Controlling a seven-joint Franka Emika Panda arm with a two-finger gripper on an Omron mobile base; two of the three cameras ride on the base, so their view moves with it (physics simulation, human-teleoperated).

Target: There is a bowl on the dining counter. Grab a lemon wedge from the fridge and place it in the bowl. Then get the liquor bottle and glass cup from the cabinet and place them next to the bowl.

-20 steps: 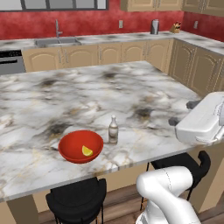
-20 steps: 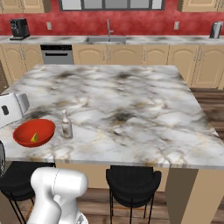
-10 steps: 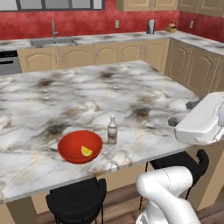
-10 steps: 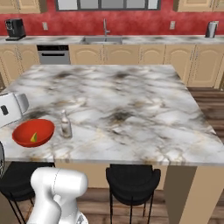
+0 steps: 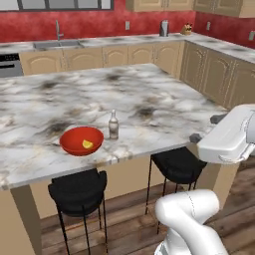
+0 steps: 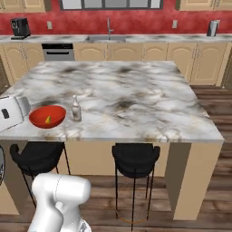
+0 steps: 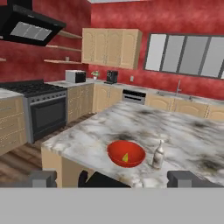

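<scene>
The red bowl (image 5: pixel 81 141) (image 6: pixel 47 116) (image 7: pixel 126 154) sits near the front edge of the marble dining counter (image 5: pixel 149 94) (image 6: pixel 136 90) (image 7: pixel 188 135). A yellow lemon wedge (image 5: pixel 87 144) (image 6: pixel 47 120) (image 7: pixel 125 157) lies inside it. Just to the bowl's right the pale liquor bottle (image 5: pixel 113 125) (image 6: pixel 76 108) (image 7: pixel 158 155) stands upright. My gripper (image 5: pixel 205 128) (image 7: pixel 113 179) hangs open and empty off the counter's near edge, well apart from both. The light-wood cabinet shelf (image 7: pixel 63 62) hangs on the red wall far left; something tiny on it is too small to identify. The fridge is out of view.
Two black stools (image 5: pixel 79 187) (image 5: pixel 177 164) (image 6: pixel 136 156) stand under the counter's front edge on the wood floor. A stove (image 7: pixel 41 111) with a black hood (image 7: pixel 30 26) is at the left. Wall counters with a sink (image 6: pixel 108 38) run along the back.
The whole picture has shifted: the base has backed away from the dining counter, so the stools and floor show more. Bowl, wedge and bottle have stayed put. The gripper stays open.
</scene>
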